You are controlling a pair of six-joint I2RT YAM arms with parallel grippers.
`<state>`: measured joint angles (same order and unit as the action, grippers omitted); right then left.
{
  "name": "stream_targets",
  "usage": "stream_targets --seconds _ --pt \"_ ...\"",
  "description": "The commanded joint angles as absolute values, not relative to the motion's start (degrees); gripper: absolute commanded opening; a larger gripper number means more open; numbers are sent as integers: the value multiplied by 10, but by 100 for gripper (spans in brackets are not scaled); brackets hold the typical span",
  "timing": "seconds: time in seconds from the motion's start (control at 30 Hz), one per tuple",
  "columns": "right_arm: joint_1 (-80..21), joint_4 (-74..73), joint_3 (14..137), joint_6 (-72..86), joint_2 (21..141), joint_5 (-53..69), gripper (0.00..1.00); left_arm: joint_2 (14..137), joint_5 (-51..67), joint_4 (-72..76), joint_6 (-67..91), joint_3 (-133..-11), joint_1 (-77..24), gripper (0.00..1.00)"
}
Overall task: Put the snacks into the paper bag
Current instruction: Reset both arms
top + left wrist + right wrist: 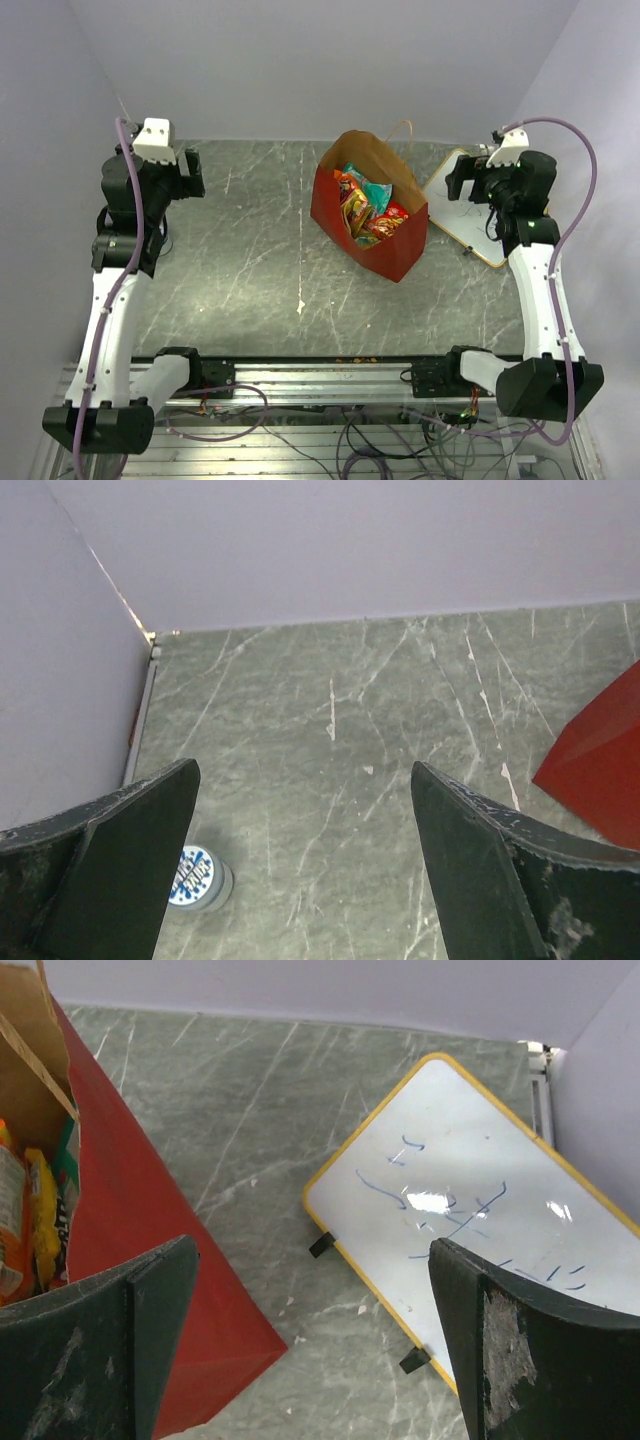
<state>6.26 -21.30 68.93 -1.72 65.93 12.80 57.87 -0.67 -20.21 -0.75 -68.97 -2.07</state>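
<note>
The red paper bag (398, 250) stands upright mid-table, its brown inside and a looped tan handle showing. Several snacks (365, 208) in orange, teal and red packets fill it. In the right wrist view the paper bag (125, 1210) rises at the left with snacks (30, 1220) peeking out. My left gripper (190, 172) hovers at the far left, open and empty, well clear of the bag. Over at the far right, my right gripper (458, 180) is open and empty too, just right of the bag. A corner of the paper bag (600, 770) shows in the left wrist view.
A white board with a yellow rim and blue scribbles (470, 222) lies right of the bag, under the right arm; its rim (370, 1280) shows in the right wrist view. A small round tin with a blue-and-white lid (197, 876) sits near the left wall. Walls close three sides.
</note>
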Motion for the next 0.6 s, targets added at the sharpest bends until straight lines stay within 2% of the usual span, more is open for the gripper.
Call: stream_targets --seconds 0.0,0.17,0.57 --pt "63 -108 625 -25 613 151 100 521 13 -139 -29 -634 -17 98" --pt "67 -71 561 -36 569 142 100 504 5 -128 -35 -600 -14 98" --pt "98 -95 549 -52 543 153 100 499 9 -120 -40 -572 -12 98"
